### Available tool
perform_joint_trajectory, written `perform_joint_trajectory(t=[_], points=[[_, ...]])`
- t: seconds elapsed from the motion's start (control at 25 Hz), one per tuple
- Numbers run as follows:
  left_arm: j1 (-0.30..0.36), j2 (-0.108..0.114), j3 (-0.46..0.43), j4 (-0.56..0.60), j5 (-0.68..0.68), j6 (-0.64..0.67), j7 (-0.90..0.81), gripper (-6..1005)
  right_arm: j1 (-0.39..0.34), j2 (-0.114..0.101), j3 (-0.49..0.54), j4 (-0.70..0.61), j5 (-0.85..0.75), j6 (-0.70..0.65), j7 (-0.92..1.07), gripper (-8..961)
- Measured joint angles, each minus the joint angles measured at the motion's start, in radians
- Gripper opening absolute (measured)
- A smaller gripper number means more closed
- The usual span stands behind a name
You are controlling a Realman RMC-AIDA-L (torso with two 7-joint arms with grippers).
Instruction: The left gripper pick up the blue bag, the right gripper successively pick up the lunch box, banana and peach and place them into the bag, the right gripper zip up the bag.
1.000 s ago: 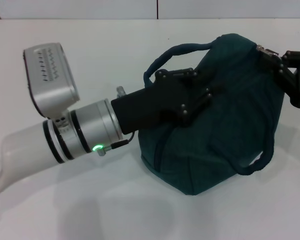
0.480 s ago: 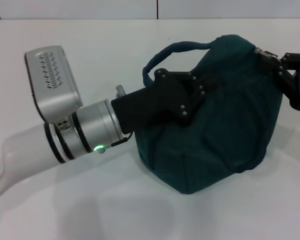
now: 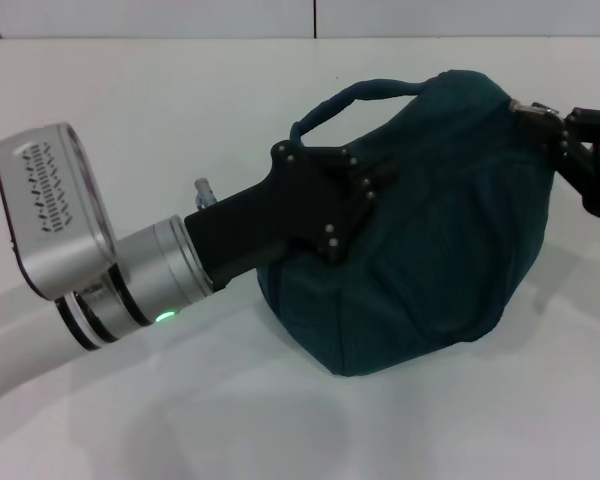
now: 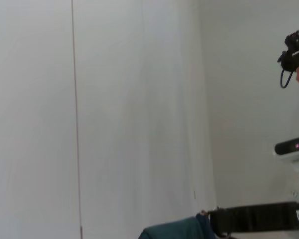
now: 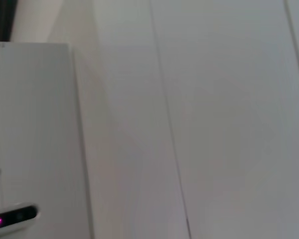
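- The white table carries the large dark teal soft fabric bag, which sits right of centre, bulging.
- The left gripper, a black claw on a silver wrist, is clamped on the bag's near-left fabric.
- The all-black right gripper seems pinched on the metal zipper pull at the bag's right top.

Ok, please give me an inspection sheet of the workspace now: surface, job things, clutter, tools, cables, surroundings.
Surface: white table, bare where visible.
Job things: bag on the table, looks closed; lunch box, banana, peach not seen.
Clutter: nothing seen.
Tools: left tool pressed against the bag's near-left side; right tool at the bag's right end by a metal zip pull.
Cables: short black lead at the left wrist.
Surroundings: pale wall panels in the wrist views.
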Motion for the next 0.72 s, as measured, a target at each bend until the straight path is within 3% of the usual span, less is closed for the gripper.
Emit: perform_joint_trajectory(t=[0.28,0.72], points=[[-0.004,-0.003,-0.010,-0.031,-0.006,-0.007,0.041,37,0.003,-0.002,0.061,0.057,0.002,0.007,0.003,17],[-0.029,-0.015,0.027,-0.011,-0.056,0.007,0.018,12,0.014,0.000,0.058,0.064,-0.005,0.011,0.002,17]])
